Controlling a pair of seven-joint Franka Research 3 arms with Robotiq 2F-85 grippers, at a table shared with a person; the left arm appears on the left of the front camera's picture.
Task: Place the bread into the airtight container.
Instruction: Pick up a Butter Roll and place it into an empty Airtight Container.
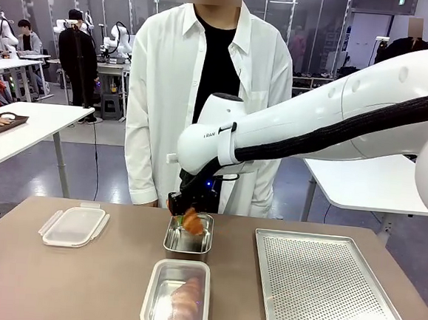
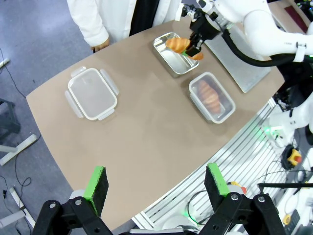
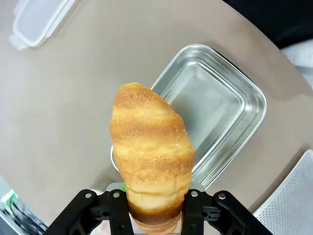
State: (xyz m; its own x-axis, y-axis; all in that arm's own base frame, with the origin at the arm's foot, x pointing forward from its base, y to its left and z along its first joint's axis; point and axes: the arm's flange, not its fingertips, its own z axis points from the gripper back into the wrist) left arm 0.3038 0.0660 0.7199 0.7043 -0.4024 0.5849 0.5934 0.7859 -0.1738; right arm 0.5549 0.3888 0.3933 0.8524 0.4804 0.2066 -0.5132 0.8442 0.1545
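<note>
My right gripper point(image 1: 189, 206) is shut on a golden croissant-shaped bread point(image 1: 192, 220), holding it just above the small steel pan point(image 1: 187, 241). In the right wrist view the bread point(image 3: 150, 156) stands up between the fingers point(image 3: 115, 205) over the empty pan point(image 3: 220, 105). The airtight container point(image 1: 176, 296) sits nearer to me, lid on, with another bread point(image 1: 186, 300) lying in it. From the left wrist view I see the container point(image 2: 212, 96), the held bread point(image 2: 182, 45) and the right gripper point(image 2: 195, 43). My left gripper point(image 2: 155, 182) hangs open high above the table's near edge.
Another clear lid point(image 1: 75, 225) lies at the table's left. A large perforated metal tray point(image 1: 330, 288) covers the right side. A person in a white coat point(image 1: 204, 92) stands at the far edge behind the pan.
</note>
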